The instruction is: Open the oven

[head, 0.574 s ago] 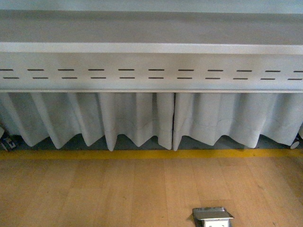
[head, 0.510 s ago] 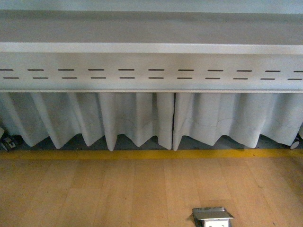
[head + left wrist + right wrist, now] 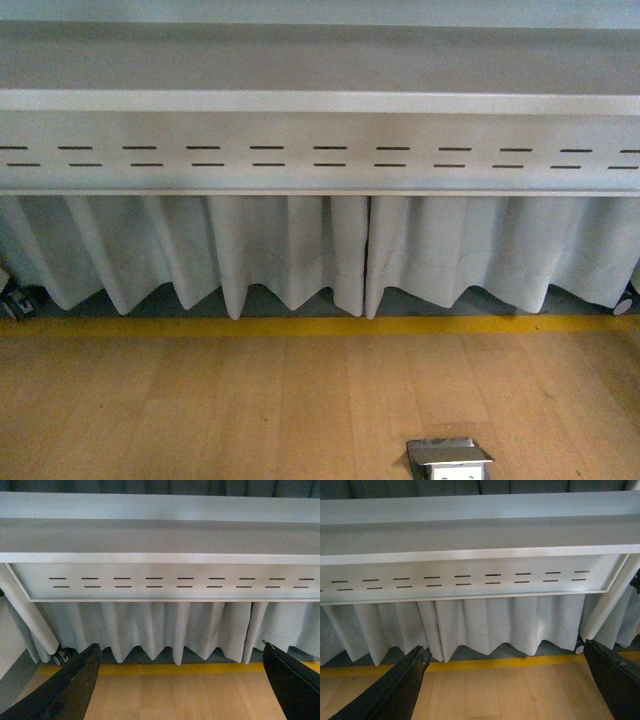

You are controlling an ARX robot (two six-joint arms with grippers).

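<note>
Since each wrist view shows two dark fingers spread wide with nothing between them, the left tool (image 3: 179,646) and right tool (image 3: 505,647) are open and empty. Beyond them lie the pale wooden floor (image 3: 200,400), the white pleated curtain (image 3: 280,250) and the grey slotted tabletop edge (image 3: 320,150). The oven shows in no view, so I cannot tell its direction or which arm is nearer.

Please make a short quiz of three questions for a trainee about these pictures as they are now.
1. True or false: the oven shows in one of the views.
2. Which colour is the floor stripe below the curtain? A red, B yellow, C blue.
3. Fill in: the left tool and the right tool both stand ____.
Key: 1 false; 2 B; 3 open.
</note>
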